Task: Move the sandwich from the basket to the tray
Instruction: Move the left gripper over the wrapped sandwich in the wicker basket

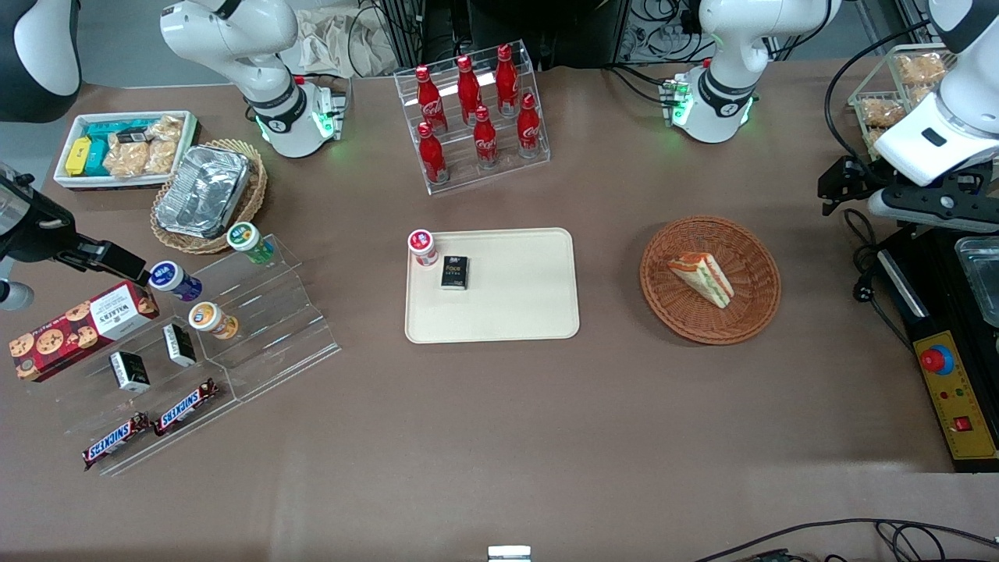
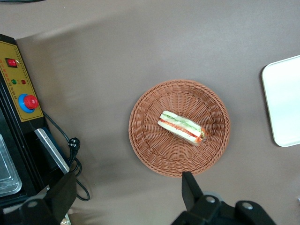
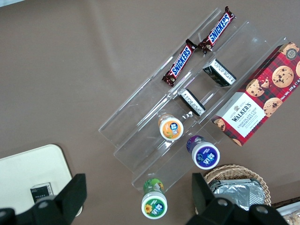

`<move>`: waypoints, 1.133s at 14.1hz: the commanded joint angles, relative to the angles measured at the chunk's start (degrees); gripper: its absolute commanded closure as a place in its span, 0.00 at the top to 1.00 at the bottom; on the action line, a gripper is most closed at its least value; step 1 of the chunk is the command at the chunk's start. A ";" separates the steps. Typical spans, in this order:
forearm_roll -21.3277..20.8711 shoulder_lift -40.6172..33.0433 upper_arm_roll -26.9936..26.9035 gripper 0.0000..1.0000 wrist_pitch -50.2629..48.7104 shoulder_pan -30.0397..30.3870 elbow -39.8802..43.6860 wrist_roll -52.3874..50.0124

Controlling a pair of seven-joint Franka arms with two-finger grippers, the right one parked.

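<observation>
Triangular white-bread sandwich with orange-red and green filling lies in the round reddish-brown wicker basket, on its side, filling layers visible in the left wrist view. Basket sits on the brown tabletop, toward the working arm's end, well apart from the flat cream-beige rectangular tray.

Tray holds a small black box and a red-and-white capped round container, both near one corner; container sits at the rim. Two tray corners show in the wrist view.

Left gripper is open, fingers spread wide, holding nothing. It hangs high above the tabletop, not touching basket or sandwich. In the front view the gripper is at the working arm's end, above the tabletop, clear of the basket.
</observation>
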State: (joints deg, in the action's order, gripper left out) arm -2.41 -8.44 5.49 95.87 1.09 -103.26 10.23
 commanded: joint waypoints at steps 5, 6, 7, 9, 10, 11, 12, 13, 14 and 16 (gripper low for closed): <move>-0.23 -0.27 0.40 1.00 0.55 0.32 -0.63 -2.92; 0.55 -0.44 0.40 1.00 0.11 0.32 -0.72 -4.76; 0.47 -0.62 0.31 1.00 -0.07 0.41 -0.81 -8.78; 0.65 -0.62 0.57 1.00 -0.33 -0.03 -0.98 -14.59; 0.82 -0.70 0.92 1.00 -0.42 -0.38 -1.51 -18.97; 1.00 -0.79 1.88 1.00 -0.42 -1.25 -2.21 -24.50; 1.00 -0.62 2.59 1.00 -0.42 -1.52 -2.21 -29.25; 1.00 -0.62 3.64 1.00 -0.42 -1.79 -2.21 -33.56; 1.09 -0.70 4.61 1.00 -0.42 -1.88 -2.47 -37.78; 1.09 -0.79 7.94 1.00 -0.95 -1.88 -4.13 -47.97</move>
State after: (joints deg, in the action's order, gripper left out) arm -1.69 -8.32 11.21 95.54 -0.65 -105.46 -29.01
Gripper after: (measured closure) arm 0.000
